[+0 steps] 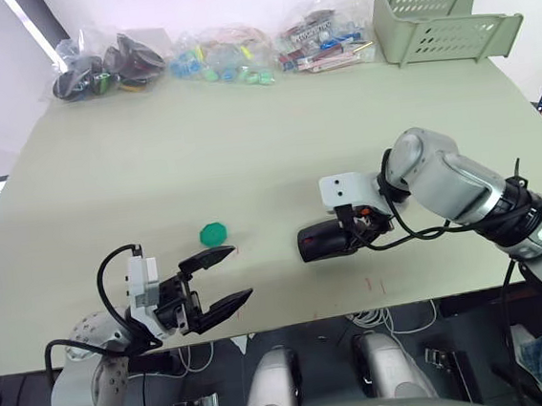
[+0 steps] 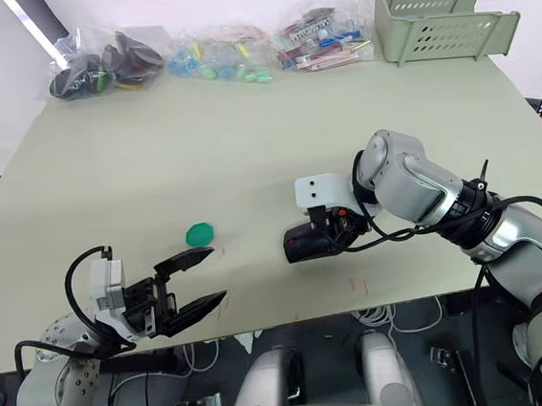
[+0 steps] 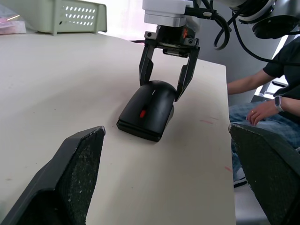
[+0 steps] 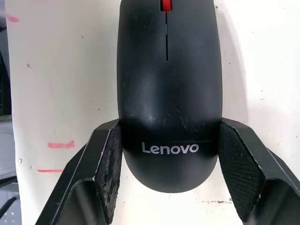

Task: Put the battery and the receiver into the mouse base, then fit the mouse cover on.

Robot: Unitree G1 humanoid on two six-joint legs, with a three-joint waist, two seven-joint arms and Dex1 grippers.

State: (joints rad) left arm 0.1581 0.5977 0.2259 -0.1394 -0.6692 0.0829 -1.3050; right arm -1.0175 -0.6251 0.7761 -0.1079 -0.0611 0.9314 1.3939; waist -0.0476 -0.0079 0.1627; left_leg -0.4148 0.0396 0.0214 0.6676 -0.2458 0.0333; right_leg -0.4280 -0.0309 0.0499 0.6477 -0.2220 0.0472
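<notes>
The black mouse (image 1: 323,244) lies near the table's front edge, right of centre. Its smooth mouse cover (image 4: 168,93), with a white logo, sits on top of the mouse base (image 3: 140,129), and a red wheel shows at the nose. My right gripper (image 3: 161,89) straddles the mouse's rear, one pad against each side. My left gripper (image 1: 240,272) hovers open and empty at the front left, pointing towards the mouse. The battery and the receiver are hidden.
A green round disc (image 1: 214,233) lies just beyond my left gripper. Several bags of small parts (image 1: 109,67) line the far edge, and a pale green basket (image 1: 436,19) stands at the far right corner. A seated person (image 3: 262,98) is past the table's right side.
</notes>
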